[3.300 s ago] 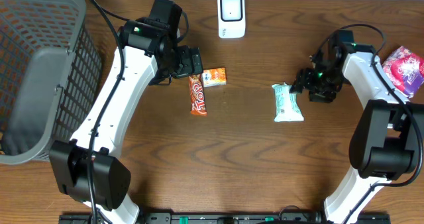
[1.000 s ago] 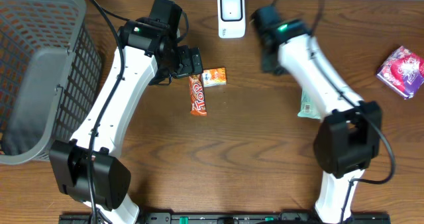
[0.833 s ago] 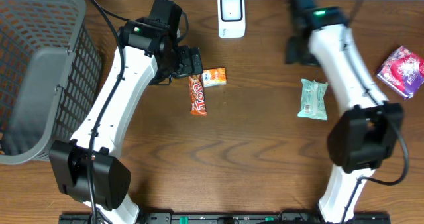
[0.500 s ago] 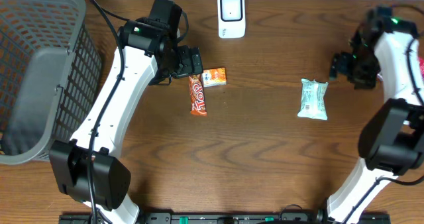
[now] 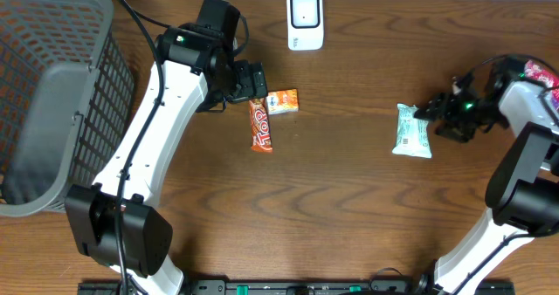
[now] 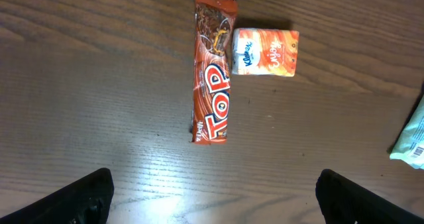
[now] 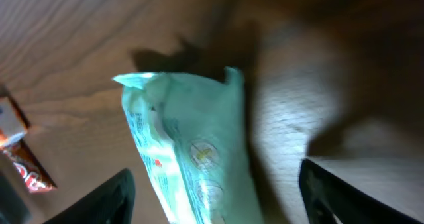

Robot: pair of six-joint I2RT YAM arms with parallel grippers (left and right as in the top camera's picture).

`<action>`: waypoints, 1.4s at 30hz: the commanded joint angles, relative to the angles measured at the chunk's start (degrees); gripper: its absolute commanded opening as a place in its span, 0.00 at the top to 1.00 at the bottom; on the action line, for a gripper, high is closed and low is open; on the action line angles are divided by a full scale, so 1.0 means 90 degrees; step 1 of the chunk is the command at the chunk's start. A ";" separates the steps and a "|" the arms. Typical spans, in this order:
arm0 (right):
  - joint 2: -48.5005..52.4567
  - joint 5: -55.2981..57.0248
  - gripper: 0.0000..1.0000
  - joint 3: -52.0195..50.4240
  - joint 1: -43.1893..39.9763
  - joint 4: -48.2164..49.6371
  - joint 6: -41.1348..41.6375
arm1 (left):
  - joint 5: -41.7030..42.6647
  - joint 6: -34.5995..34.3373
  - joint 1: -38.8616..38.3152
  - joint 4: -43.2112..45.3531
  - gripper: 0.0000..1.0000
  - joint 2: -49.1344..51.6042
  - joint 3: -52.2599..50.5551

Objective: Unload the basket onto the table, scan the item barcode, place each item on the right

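Note:
A white scanner [image 5: 305,20] stands at the table's back edge. A pale green tissue pack [image 5: 412,130] lies flat on the wood right of centre. My right gripper [image 5: 434,116] is low at its right end, open; in the right wrist view the pack [image 7: 192,158] lies between the spread fingers [image 7: 109,197] with gaps on both sides. My left gripper [image 5: 256,84] hangs open above a red "Top" candy bar [image 6: 212,78] and an orange Kleenex pack [image 6: 265,52], holding nothing; the left gripper [image 6: 222,201] is apart from both.
A grey mesh basket [image 5: 52,94] fills the far left. A pink packet [image 5: 541,72] sits at the right edge behind my right arm. The green pack's edge [image 6: 412,141], with a barcode, shows in the left wrist view.
My right arm swung from near the scanner out to the right, then came down at the green pack's right end, jaws wider. The pack stayed on the table. Left arm unmoved.

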 commanded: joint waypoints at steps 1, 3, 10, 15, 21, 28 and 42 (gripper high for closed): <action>-0.0032 -0.0687 0.20 -0.0452 0.0214 0.0357 -0.0078 | -0.0080 0.0104 0.0010 -0.0015 0.02 0.0049 -0.0046; -0.0032 -0.0690 0.18 -0.0663 0.0321 0.0600 -0.0044 | -0.0080 0.0104 0.0010 -0.0015 0.02 0.0049 -0.0046; -0.0032 -0.0687 0.99 -0.1090 0.0597 0.1127 0.0041 | -0.0080 0.0104 0.0010 -0.0015 0.02 0.0049 -0.0046; -0.0036 -0.0690 0.99 -0.0877 0.0865 0.1069 0.0041 | -0.0080 0.0104 0.0010 -0.0015 0.02 0.0049 -0.0046; -0.0294 0.0296 0.99 0.0102 0.1324 0.0427 0.0410 | -0.0080 0.0104 0.0010 -0.0015 0.02 0.0049 -0.0046; -0.0682 0.5051 0.99 0.1124 0.2771 -0.0304 0.1581 | -0.0080 0.0104 0.0010 -0.0015 0.02 0.0049 -0.0046; 0.0571 0.8524 0.98 0.0850 0.5260 0.0051 0.2028 | -0.0080 0.0104 0.0010 -0.0015 0.02 0.0049 -0.0046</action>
